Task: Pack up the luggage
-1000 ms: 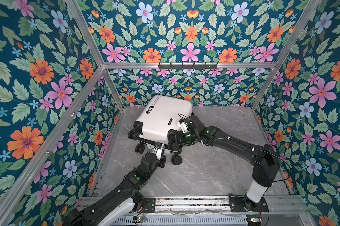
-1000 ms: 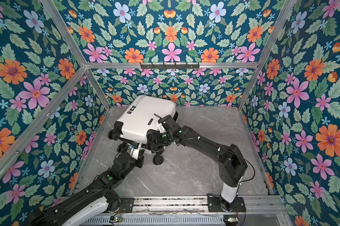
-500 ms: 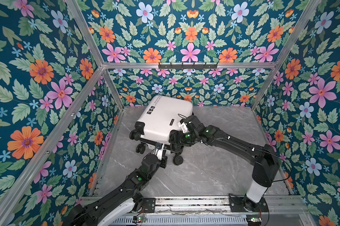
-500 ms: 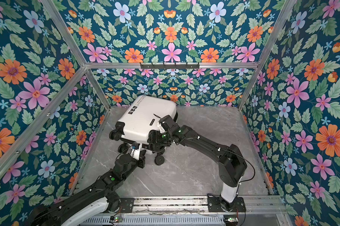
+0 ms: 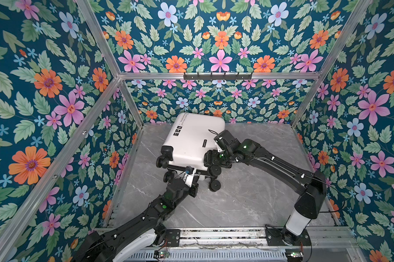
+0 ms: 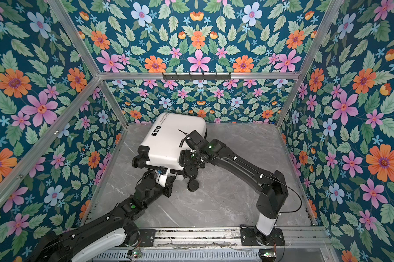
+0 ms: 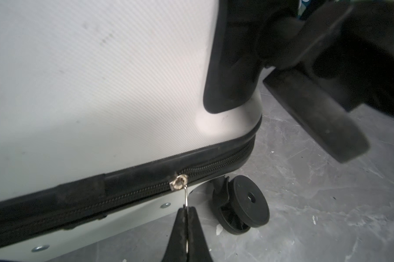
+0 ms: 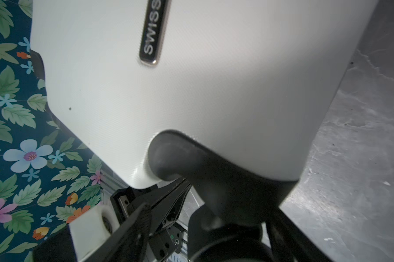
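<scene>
Inside a booth with flowered walls (image 5: 39, 95), a small white suitcase (image 5: 191, 140) lies flat on the grey marble table (image 5: 248, 204), set toward the back and left of centre in both top views, with its black wheels facing the two robot arms. Its two shell halves are shut on each other, so nothing of what went inside can be seen. By that look the packing proper is done and the job has reached the fastening stage. The right gripper (image 5: 213, 156) sits at the near wheel corner of the case, its jaws spread wide to either side of the black corner housing and not visibly clamping it. The left gripper (image 7: 186, 213) is pressed together on the thin metal ring (image 7: 186, 197) of the zipper slider (image 7: 177, 182), low on the side seam beside one wheel (image 7: 248, 204). What is left appears to be drawing the zipper (image 7: 216, 164) on round that corner (how much of the seam is already fastened cannot be told).
</scene>
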Tool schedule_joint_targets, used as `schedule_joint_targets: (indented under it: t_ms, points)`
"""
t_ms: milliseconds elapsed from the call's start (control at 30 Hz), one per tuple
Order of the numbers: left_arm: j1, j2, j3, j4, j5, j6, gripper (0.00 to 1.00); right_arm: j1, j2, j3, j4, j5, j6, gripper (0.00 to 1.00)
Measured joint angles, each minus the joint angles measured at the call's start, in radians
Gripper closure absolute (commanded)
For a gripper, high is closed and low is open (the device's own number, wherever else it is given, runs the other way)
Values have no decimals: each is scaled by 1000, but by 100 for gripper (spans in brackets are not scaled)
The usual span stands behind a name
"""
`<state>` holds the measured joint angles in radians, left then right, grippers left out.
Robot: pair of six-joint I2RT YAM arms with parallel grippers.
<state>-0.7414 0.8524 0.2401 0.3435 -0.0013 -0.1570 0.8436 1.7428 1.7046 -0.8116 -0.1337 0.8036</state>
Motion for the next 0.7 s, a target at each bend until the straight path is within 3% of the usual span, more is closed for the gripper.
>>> schedule_joint_targets:
  t_ms: [133, 367, 533, 700]
  points:
    - [0, 20, 5, 2, 11, 4, 100, 15, 16, 32, -82, 45, -21, 21]
    - [-2, 45, 18, 22, 47, 8, 100, 16, -46, -56, -156, 137, -29, 16]
    - [-3, 51, 23, 24, 53, 8, 100, 16, -102, -84, -148, 145, -46, 15]
    - [-2, 53, 26, 26, 53, 11, 100, 34, -65, -3, -166, 143, -77, 16]
